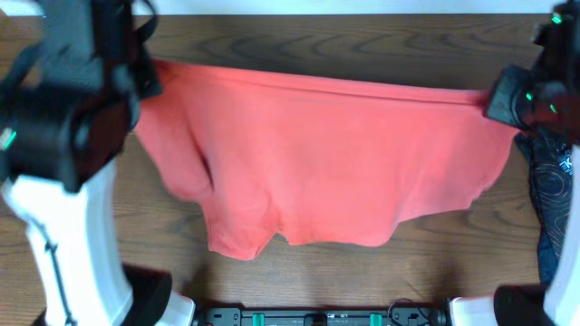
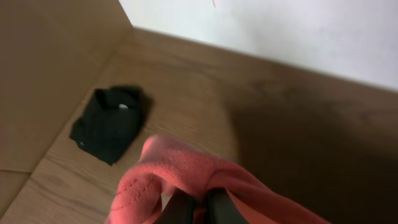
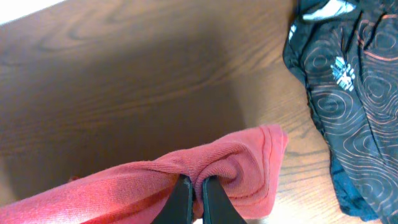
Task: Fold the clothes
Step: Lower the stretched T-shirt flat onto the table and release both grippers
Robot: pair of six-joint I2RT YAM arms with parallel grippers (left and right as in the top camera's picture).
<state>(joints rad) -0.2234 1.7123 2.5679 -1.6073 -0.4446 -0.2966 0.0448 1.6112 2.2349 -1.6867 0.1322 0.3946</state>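
Table [image 1: 362, 36]: dark wood; carries two of the three garments
Coral-red T-shirt [image 1: 335, 163]: stretched wide in the air above the middle of the table, its upper hem pulled taut along the far edge between the two grippers; the body sags toward the near edge in loose creases; plain side up, no lettering shows; no fold made in it
Navy swirl-patterned garment [image 3: 360, 93]: crumpled heap at the right edge, just beside the shirt's right corner; unfolded
Black cloth bundle [image 2: 109, 124]: small heap toward the far left corner, apart from the shirt; seen from the left wrist only; whether folded, cannot tell
Left gripper [image 2: 198, 208]: closed, pinching the shirt's left corner, cloth bunched over the fingers
Right gripper [image 3: 194, 196]: closed on the shirt's right hem corner
Progress: early, by appearance; shirt held up for a first fold, nothing yet folded; every fold of the shirt, then the navy garment, is left
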